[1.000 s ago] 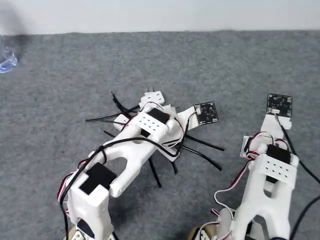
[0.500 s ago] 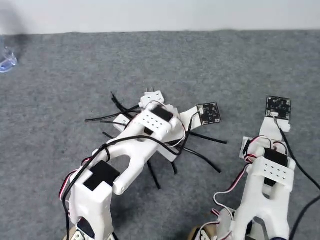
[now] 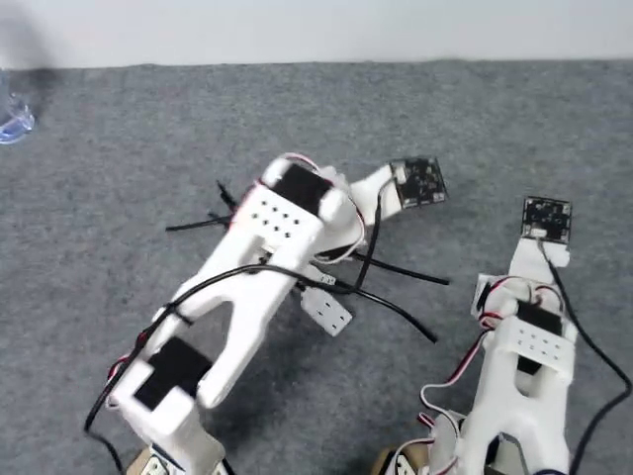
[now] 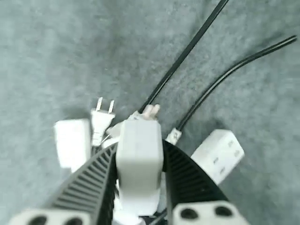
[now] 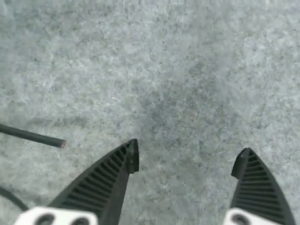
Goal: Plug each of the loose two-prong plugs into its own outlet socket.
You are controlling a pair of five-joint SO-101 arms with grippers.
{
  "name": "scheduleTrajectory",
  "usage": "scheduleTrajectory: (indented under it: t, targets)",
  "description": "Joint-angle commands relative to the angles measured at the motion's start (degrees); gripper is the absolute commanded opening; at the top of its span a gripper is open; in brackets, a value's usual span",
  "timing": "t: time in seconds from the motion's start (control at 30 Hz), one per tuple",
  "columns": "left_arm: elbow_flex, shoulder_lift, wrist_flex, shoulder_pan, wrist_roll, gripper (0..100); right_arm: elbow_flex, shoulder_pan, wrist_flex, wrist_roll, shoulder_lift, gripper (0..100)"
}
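Note:
In the left wrist view my left gripper is shut on a white plug block, with short prongs showing at its far end. It hangs above the grey carpet. Below it lie a loose white two-prong plug and two white outlet sockets, one on each side. In the high view the left arm stands raised over the pile, and one socket shows under it. My right gripper is open over bare carpet.
Black cables trail across the carpet from the pile toward the right arm. A cable end lies close to my right gripper. A clear bluish object sits at the far left edge.
The left arm has risen, lifting the white plug block off the pile. The right arm has hardly moved.

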Motion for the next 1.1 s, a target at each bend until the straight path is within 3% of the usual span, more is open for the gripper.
scheduleTrajectory:
  t: [0.0, 0.07, 0.23, 0.4, 0.73, 0.9, 1.07]
  targets:
    - [-9.2, -8.8, 12.7, -2.4, -0.5, 1, 0.6, -2.0, -5.0, 0.8, 0.0, 31.4]
    - [-12.4, -10.8, 16.6, -4.8, -0.2, 1, 0.7, -2.6, -5.0, 0.8, 0.0, 31.4]
    - [-16.2, -17.1, 16.6, -15.6, 8.5, 1, 0.9, -3.2, -4.9, 0.8, 0.0, 31.4]
    - [-16.3, -22.7, 16.7, -25.9, 8.7, 1, 2.4, -4.5, -5.0, 0.8, 0.1, 31.4]
    - [-12.0, -19.1, 16.5, -57.3, -8.4, 1, 2.7, -4.8, -5.4, 0.8, 0.0, 31.4]
    - [-11.2, -7.6, 16.2, -66.3, -12.0, 1, 2.9, -4.8, -5.5, 0.8, 0.0, 31.4]
    - [-11.2, 5.0, 12.9, -70.9, -12.5, 1, 3.0, -6.6, -5.5, 0.8, 0.0, 31.4]
